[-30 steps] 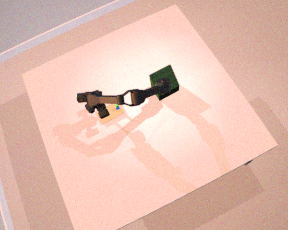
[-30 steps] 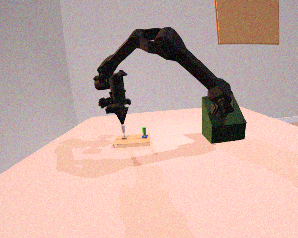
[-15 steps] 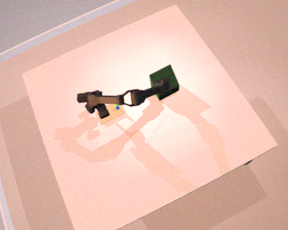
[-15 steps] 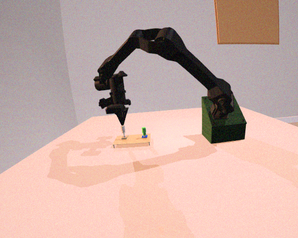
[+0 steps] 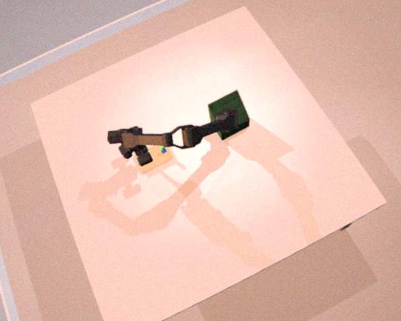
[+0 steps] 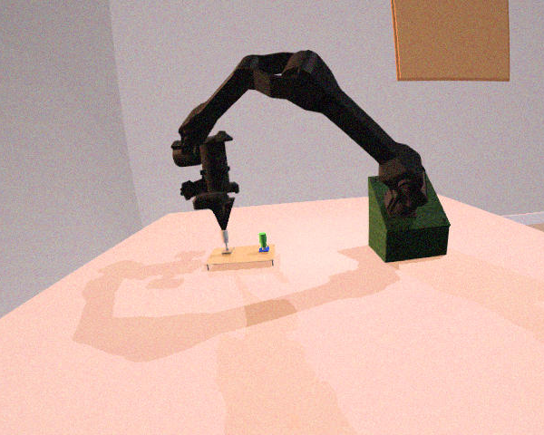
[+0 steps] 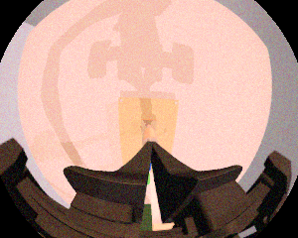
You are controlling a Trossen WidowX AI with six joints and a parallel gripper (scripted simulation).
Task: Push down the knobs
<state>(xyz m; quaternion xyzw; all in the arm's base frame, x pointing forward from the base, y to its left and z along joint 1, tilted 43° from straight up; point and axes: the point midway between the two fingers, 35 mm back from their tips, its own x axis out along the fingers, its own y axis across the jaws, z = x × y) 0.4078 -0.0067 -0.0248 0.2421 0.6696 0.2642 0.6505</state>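
Note:
The tan circuit board [image 5: 156, 164] [image 6: 244, 257] [image 7: 168, 110] stands on short legs on the table. A white knob [image 6: 224, 236] [image 7: 148, 133] stands upright on a thin shaft, with a gap above its greyish potentiometer [image 6: 227, 251], at the board's far end from the arm base. A green knob [image 5: 162, 148] [image 6: 262, 238] stands over a blue potentiometer [image 5: 164, 151] [image 6: 264, 249] at the nearer end; a little shaft seems to show beneath it. My gripper [image 6: 223, 229] [image 7: 150, 143] is shut and empty, pointing down, with its tips at the white knob's top. Contact is too small to confirm.
The arm's dark green base block [image 5: 224, 99] [image 6: 415, 242] stands on the table [image 5: 194, 241] [image 6: 169, 383] beyond the green-knob end of the board. The arm arches above the table between base and board. Arm shadows cross the tabletop.

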